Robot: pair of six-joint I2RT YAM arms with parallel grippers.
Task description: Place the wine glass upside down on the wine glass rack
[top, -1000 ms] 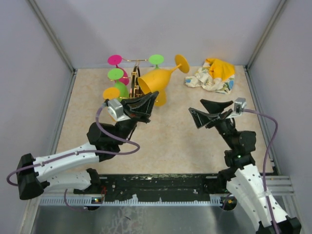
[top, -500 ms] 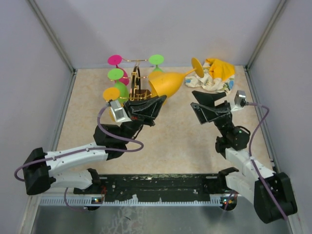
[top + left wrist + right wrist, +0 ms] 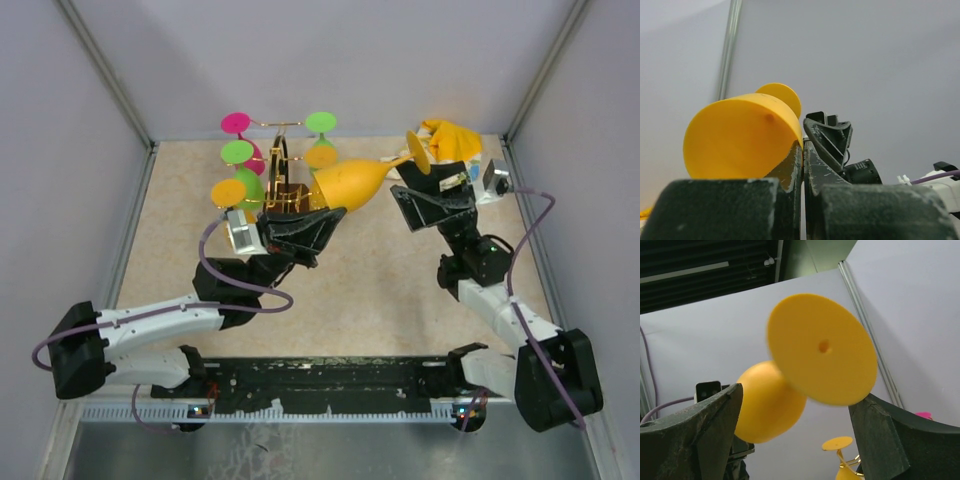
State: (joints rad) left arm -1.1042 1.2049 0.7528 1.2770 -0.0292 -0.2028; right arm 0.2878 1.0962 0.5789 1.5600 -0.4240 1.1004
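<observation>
A yellow wine glass (image 3: 352, 181) hangs in the air on its side, foot (image 3: 416, 151) pointing right. My left gripper (image 3: 322, 216) is shut on the bowl's rim, which is pinched between the fingers in the left wrist view (image 3: 803, 145); the bowl (image 3: 740, 135) fills that view's left. My right gripper (image 3: 429, 192) is open just below the foot, not touching it. In the right wrist view the foot (image 3: 822, 350) and bowl (image 3: 767, 407) float above the spread fingers (image 3: 707, 427). The gold wire rack (image 3: 281, 160) on a dark base (image 3: 292, 194) stands left of the glass.
Pink (image 3: 235, 123), green (image 3: 237, 152) and orange (image 3: 228, 192) glasses hang upside down on the rack, with more on its left side. A yellow and white cloth (image 3: 452, 141) lies at the back right, behind the right gripper. Grey walls enclose the table.
The left gripper has carried the yellow glass right, its foot swinging further right. The right gripper has moved away from me, up under the foot, staying open.
</observation>
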